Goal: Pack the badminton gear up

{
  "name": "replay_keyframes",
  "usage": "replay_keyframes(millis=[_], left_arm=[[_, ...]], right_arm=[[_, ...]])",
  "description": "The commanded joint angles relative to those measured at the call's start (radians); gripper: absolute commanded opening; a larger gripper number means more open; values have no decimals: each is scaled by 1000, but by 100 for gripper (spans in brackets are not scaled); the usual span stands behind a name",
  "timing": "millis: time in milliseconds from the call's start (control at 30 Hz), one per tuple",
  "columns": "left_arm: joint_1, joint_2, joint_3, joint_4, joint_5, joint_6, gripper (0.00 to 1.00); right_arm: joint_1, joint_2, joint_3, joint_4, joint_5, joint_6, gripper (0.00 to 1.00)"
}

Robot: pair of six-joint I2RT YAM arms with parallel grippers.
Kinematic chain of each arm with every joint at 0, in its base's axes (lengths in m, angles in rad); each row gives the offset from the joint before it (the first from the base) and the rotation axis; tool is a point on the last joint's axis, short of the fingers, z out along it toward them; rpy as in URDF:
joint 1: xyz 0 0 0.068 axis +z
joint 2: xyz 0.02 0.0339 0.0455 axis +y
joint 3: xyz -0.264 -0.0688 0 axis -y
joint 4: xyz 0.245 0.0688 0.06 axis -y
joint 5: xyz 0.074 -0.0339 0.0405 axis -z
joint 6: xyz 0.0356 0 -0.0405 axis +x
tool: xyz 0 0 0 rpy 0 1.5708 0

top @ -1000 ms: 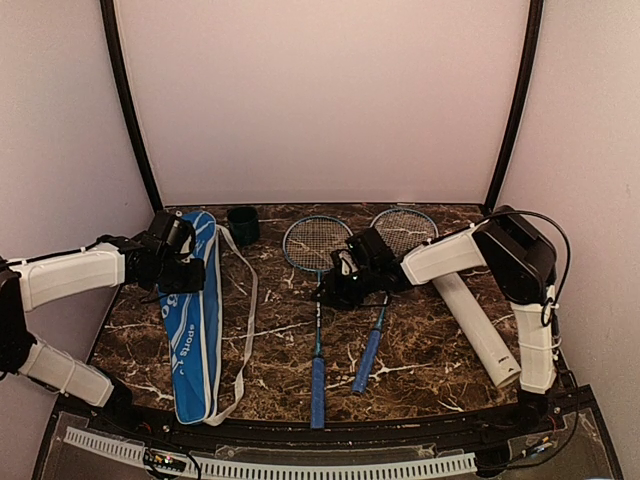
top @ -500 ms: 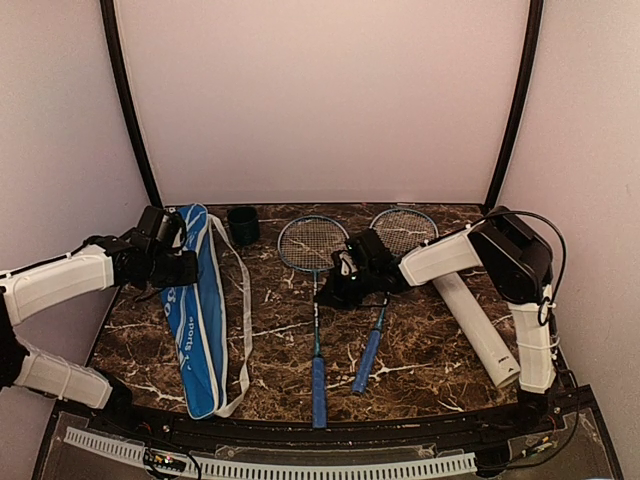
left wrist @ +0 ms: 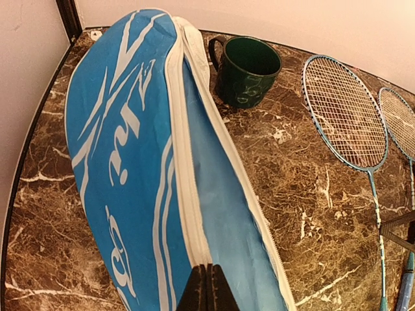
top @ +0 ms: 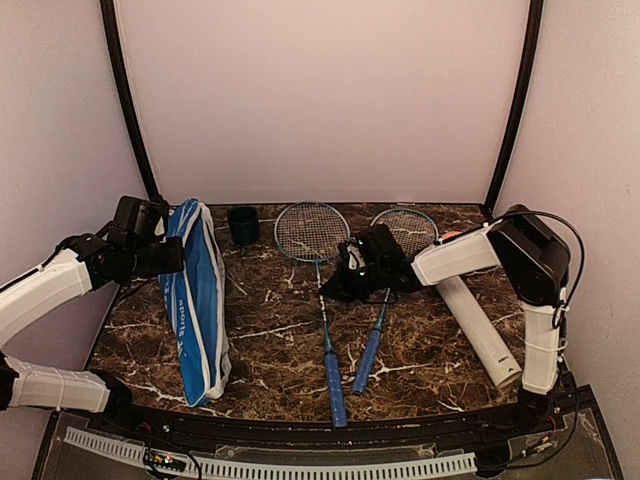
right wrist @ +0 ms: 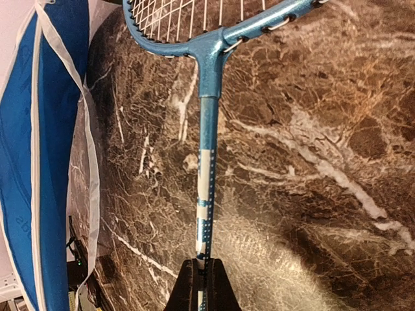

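Note:
The blue racket bag with white lettering stands tipped up on its side at the left. My left gripper is shut on its white zipper edge, the fingertips pinching the fabric. One blue-handled racket lies mid-table, and my right gripper is shut on its thin blue shaft just below the head. The second racket lies to its right, partly under the right arm. A long white tube lies at the right.
A small dark green cup stands at the back between the bag and the rackets, close to the bag's upper end. Walls close the table on three sides. The bag's white edge also shows at the left of the right wrist view.
My right gripper has shut on the racket shaft, and the racket has swung, head back and handle rightward. The left gripper has pulled the bag's edge up and left, tipping the bag on its side.

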Motion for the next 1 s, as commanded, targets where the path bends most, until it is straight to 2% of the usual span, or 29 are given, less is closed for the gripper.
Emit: replay_keyframes(millis=[0, 167, 433, 700, 767, 867, 933, 967], left_arm=[[-3, -29, 58, 5, 5, 63, 0], [-36, -33, 110, 37, 34, 119, 0], [-86, -23, 199, 80, -22, 195, 0], [-110, 84, 392, 106, 35, 286, 0], [-115, 132, 451, 88, 51, 283, 0], [-116, 185, 464, -7, -52, 197, 1], [-117, 201, 420, -69, -109, 123, 19], [-116, 210, 393, -94, -116, 97, 34]], right_arm=[[-11, -82, -27, 116, 22, -17, 0], [-34, -154, -78, 132, 31, -8, 0], [-69, -271, -133, 105, 18, -31, 0], [-112, -383, -192, 75, 19, -48, 0], [-119, -395, -197, 57, 22, -56, 0], [-128, -406, -207, 42, 15, -65, 0], [-129, -410, -214, 42, 8, -72, 0], [-128, -413, -216, 39, 9, -75, 0]])
